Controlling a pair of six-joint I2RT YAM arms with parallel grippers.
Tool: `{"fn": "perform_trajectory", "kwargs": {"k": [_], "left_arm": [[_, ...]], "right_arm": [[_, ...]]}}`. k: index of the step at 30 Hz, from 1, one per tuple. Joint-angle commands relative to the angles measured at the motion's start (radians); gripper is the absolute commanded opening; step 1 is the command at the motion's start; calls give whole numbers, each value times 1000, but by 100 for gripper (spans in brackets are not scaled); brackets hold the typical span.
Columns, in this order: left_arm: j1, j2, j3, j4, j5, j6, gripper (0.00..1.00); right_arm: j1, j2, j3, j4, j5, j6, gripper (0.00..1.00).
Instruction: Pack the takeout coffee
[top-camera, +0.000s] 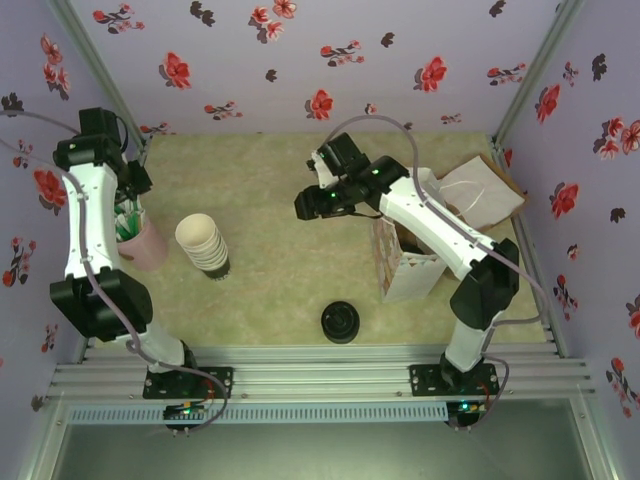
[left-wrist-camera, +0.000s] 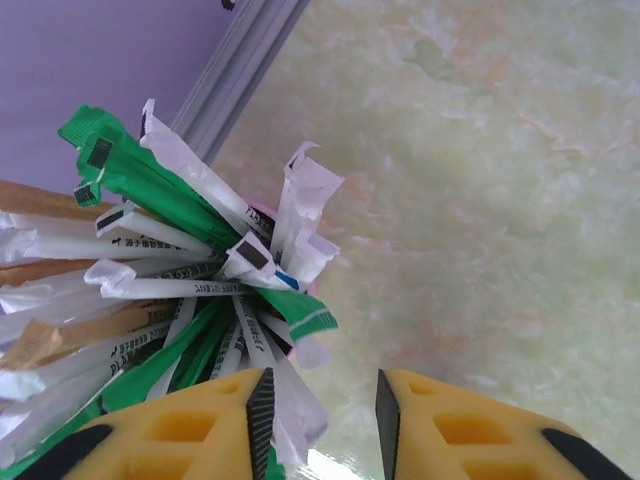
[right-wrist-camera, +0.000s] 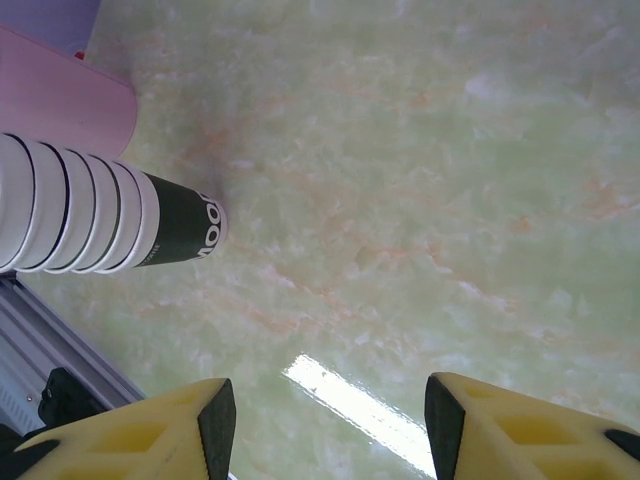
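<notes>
Top external view: I am holding the left gripper (left-wrist-camera: 322, 398), jaws parted above packets (left-wrist-camera: 200, 270) in the pink cup (top-camera: 150, 252) far left of the paper bag (top-camera: 405, 282), ready to pinch one, and hovering the right gripper (right-wrist-camera: 330, 400), unclenched and empty, beside that bag, which is probably holding the takeout coffee.

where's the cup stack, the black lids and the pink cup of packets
cup stack (top-camera: 206, 249): top external view, ribbed side.
black lids (top-camera: 340, 321): top external view, top lid's centre.
pink cup (top-camera: 148, 250): top external view, outer wall.
</notes>
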Motion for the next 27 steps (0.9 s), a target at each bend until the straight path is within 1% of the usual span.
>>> {"fn": "perform_trajectory", "kwargs": {"k": [1, 7, 12, 20, 23, 27], "left_arm": [[7, 27, 29, -45, -40, 28, 37], [7, 37, 9, -31, -65, 28, 36], [7, 69, 25, -37, -82, 29, 32], [1, 71, 1, -37, -76, 23, 31], [-1, 71, 1, -35, -77, 23, 27], [-1, 77, 1, -32, -76, 23, 26]], "right_arm": [[-13, -48, -13, 36, -37, -18, 55], [-15, -49, -26, 37, -39, -20, 55], [-17, -55, -34, 40, -36, -20, 55], [-23, -59, -43, 43, -34, -20, 54], [-24, -57, -41, 43, -35, -21, 54], [-26, -57, -43, 42, -34, -22, 54]]}}
